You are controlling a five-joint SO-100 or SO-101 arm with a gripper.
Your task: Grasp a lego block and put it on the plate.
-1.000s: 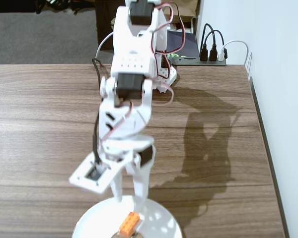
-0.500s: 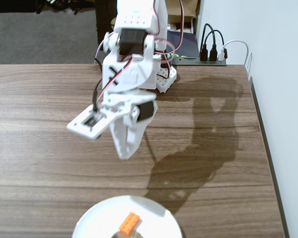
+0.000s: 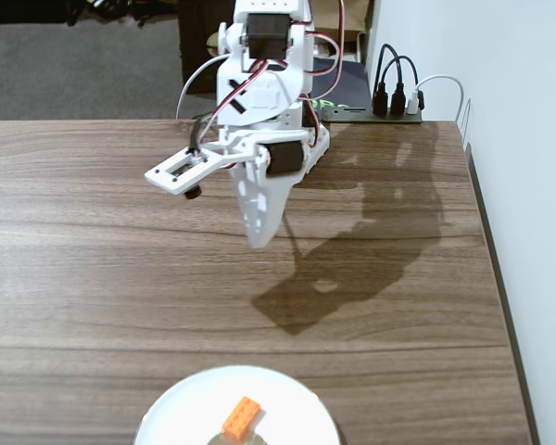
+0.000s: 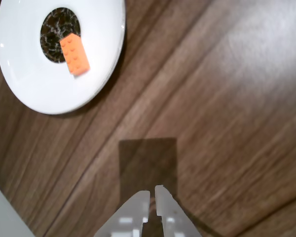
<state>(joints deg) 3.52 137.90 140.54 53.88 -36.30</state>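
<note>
Lego block (image 3: 242, 418), bright orange with its studs up, lies on the plate (image 3: 181, 417) at the near edge of the fixed view, nothing touching it; the wrist view shows the same lego block (image 4: 74, 54) lying partly over the plate's dark marbled centre and partly on the white ring around it, turned at an angle. The plate (image 4: 29, 84) is round and white and rests flat on the wood-grain desk (image 3: 93, 278), cut off by the lower border in the fixed view. Beyond it lies a bare stretch of desk carrying the arm's dark shadow. Further back, the gripper (image 3: 260, 239) hangs in the air well apart from the plate, pointing downward with its tips clear of the desk surface. In the wrist view the gripper (image 4: 152, 193) has its two white fingers drawn together with only a thin slit between the tips, and it holds nothing. Behind it the white arm rises over its base at the far edge of the desk, with red and black wires running along it. At the far right, a black power strip (image 3: 394, 113) with several plugs sits near the white wall.
</note>
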